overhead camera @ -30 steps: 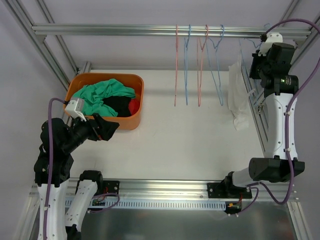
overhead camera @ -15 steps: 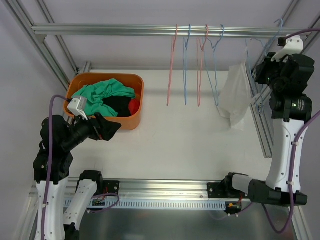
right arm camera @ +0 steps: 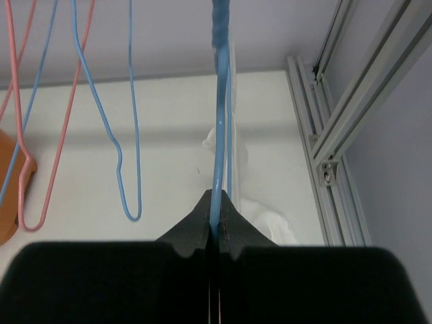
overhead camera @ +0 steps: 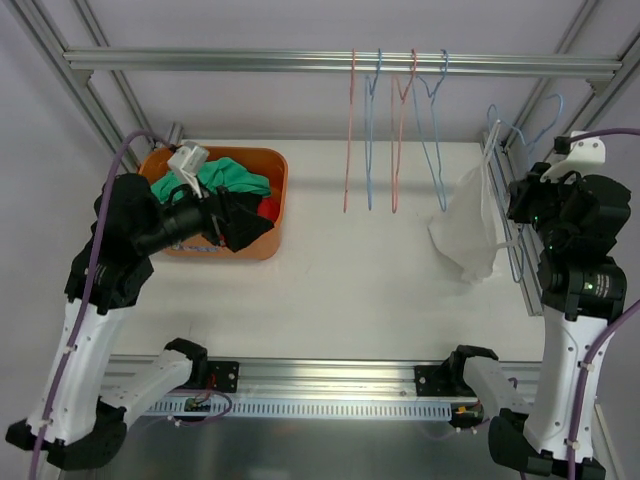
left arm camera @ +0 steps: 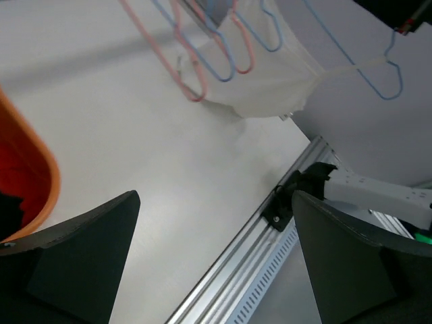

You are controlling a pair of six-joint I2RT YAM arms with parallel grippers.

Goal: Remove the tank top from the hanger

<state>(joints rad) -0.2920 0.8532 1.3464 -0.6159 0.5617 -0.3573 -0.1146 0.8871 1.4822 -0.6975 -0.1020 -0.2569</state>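
A white tank top (overhead camera: 468, 225) hangs on a blue wire hanger (overhead camera: 497, 125) at the right side, off the rail. My right gripper (overhead camera: 518, 212) is shut on the hanger's wire. In the right wrist view the blue hanger (right arm camera: 219, 135) runs straight up out of the pinched right gripper (right arm camera: 217, 223), with the white tank top (right arm camera: 263, 216) behind it. My left gripper (overhead camera: 240, 222) is open by the basket's front edge, pointing right. In the left wrist view nothing sits in the left gripper (left arm camera: 214, 202); the tank top (left arm camera: 263, 88) and hanger (left arm camera: 378, 74) show far off.
An orange basket (overhead camera: 272, 195) with green, black and red clothes (overhead camera: 215, 180) stands at the back left. Several empty pink and blue hangers (overhead camera: 395, 130) hang from the overhead rail (overhead camera: 200, 60). Aluminium frame posts (overhead camera: 530, 280) run along the right side.
The right arm has come up and nearer with the hanger and tank top, away from the rail. The left arm has risen and swung right along the basket's front, still open.
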